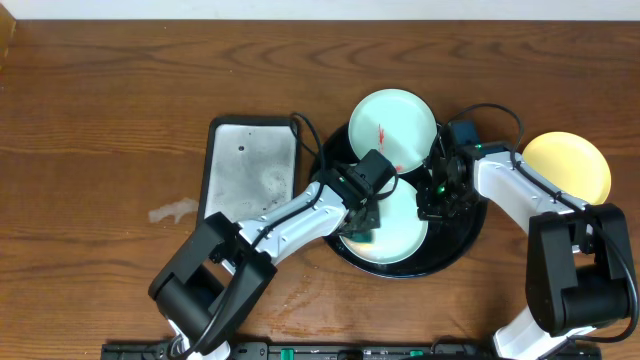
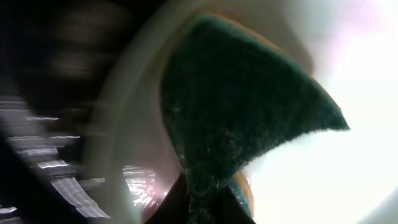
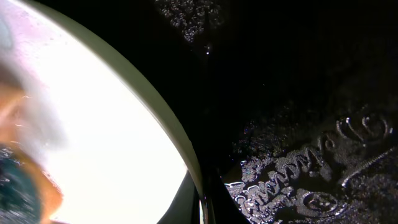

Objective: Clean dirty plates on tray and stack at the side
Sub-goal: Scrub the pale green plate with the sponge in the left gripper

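Observation:
The black tray (image 1: pixel 466 238) sits mid-table and holds two pale mint plates. The far plate (image 1: pixel 392 128) carries a red smear and overlaps the tray's far rim. On the near plate (image 1: pixel 400 240) rests a green sponge (image 1: pixel 362 236), and my left gripper (image 1: pixel 363 222) is shut on it. In the left wrist view the sponge (image 2: pixel 236 106) presses against that plate (image 2: pixel 323 180) from the left gripper (image 2: pixel 202 210). My right gripper (image 1: pixel 432 205) is shut on the near plate's right rim; the right wrist view shows the rim (image 3: pixel 180 149) pinched in the right gripper (image 3: pixel 202 205) over the tray's floor (image 3: pixel 298 93). A pale yellow plate (image 1: pixel 567 165) lies on the table to the right.
A rectangular silver-grey metal tray (image 1: pixel 250 170) lies left of the black tray, with a cable running along its far corner. A pale smudge (image 1: pixel 175 210) marks the wood further left. Both arm bases stand at the table's front edge.

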You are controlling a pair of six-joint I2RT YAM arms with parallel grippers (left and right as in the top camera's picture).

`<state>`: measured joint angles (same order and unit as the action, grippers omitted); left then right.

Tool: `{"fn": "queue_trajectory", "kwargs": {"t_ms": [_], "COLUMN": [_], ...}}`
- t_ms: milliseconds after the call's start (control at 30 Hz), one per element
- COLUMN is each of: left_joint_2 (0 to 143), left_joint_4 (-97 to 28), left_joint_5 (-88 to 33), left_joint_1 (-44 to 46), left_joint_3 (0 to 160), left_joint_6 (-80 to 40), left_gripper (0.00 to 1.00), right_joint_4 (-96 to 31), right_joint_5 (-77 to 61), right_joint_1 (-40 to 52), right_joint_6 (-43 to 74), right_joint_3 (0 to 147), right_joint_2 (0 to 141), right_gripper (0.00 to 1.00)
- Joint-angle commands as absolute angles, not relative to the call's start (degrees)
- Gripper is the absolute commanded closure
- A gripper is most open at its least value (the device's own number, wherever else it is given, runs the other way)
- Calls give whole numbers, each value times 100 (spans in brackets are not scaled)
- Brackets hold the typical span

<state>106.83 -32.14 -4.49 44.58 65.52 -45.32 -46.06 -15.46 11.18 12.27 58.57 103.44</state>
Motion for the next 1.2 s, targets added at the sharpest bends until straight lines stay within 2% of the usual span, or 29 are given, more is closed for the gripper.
{"fn": "queue_trajectory", "kwargs": {"t_ms": [0, 200, 333, 433, 600, 833, 1000, 1067, 1167], "left_joint_2": [10949, 10951, 10962, 11061, 11194, 11203, 11203, 11203, 11203], "left_joint_4": [-3728, -3529, -2882, -1999, -1221, -1046, -1535, -1802, -2421], "left_joint_5": [1726, 1710, 261, -1466, -2475, -2657, -2637, -2434, -1391], "left_joint_1": [4276, 4276, 4276, 4285, 4388, 4611, 4622, 4615, 4571], "left_joint_3": [6287, 6287, 6287, 6287, 6287, 6287, 6285, 6285, 6287], "left_joint_6": [-4036, -3859, -3861, -4145, -4676, -4705, -4257, -4023, -3942], "left_gripper": [93, 93, 93, 93, 93, 92, 92, 92, 92], "right_joint_4": [-4617, -4674, -4676, -4676, -4674, -4674, -4698, -4698, -4700], "right_joint_5": [-947, -947, -950, -950, -950, -950, -947, -947, -950], "right_joint_1": [1133, 1133, 1133, 1133, 1135, 1133, 1135, 1133, 1133], "right_joint_6": [1166, 1173, 1175, 1175, 1175, 1175, 1173, 1173, 1175], "right_joint_3": [5778, 5778, 5778, 5778, 5778, 5778, 5778, 5778, 5778], "right_joint_2": [10512, 10512, 10512, 10512, 10512, 10512, 10512, 10512, 10512], "right_gripper": [99, 99, 99, 99, 99, 99, 99, 99, 99]}}
